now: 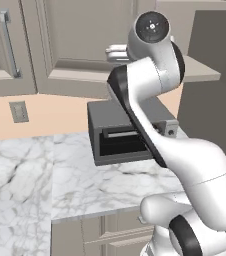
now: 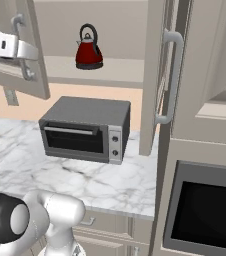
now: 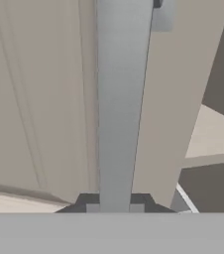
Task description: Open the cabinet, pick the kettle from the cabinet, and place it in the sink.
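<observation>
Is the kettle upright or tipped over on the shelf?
Upright. The kettle sits on its base on the cabinet shelf, with its loop handle at the top.

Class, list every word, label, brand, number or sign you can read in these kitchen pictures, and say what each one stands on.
None: no readable text anywhere.
Grey toaster oven on the white marble counter: two round knobs on its panel, no markings legible.
Small red dome-shaped kettle: no label.
Grey wall plate: blank.
</observation>
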Robot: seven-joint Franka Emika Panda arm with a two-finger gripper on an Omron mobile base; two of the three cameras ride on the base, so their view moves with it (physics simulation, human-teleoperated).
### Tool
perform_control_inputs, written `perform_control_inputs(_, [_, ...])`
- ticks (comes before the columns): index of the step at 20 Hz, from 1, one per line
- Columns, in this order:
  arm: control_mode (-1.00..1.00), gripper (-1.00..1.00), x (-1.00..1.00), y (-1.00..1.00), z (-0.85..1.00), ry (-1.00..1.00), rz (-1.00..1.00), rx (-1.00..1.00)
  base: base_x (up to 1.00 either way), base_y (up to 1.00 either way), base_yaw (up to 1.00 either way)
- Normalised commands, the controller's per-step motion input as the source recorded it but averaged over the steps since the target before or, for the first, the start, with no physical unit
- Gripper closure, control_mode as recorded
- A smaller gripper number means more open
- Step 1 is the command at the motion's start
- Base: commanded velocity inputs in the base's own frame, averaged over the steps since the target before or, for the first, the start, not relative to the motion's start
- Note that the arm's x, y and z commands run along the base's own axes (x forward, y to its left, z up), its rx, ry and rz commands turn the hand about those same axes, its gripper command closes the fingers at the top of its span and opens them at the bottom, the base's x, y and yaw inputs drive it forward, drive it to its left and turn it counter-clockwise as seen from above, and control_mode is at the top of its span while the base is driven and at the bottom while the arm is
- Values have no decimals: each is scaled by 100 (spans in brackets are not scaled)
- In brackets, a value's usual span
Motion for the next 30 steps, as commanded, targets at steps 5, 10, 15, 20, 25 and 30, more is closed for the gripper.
perform_control_inputs(5, [-100,100,-59,42,0,-7,-19,0,0,0,0])
perform_control_inputs(10, [-100,100,-55,45,0,-4,-15,0,0,0,0])
perform_control_inputs(15, [-100,100,-51,45,0,0,-11,0,0,0,0])
perform_control_inputs(20, [-100,100,-48,45,0,0,-8,1,0,0,0])
perform_control_inputs(25, [-100,-100,-41,41,-4,0,-1,2,0,0,0])
perform_control_inputs(30, [-100,-100,-35,9,-12,1,1,7,0,0,0])
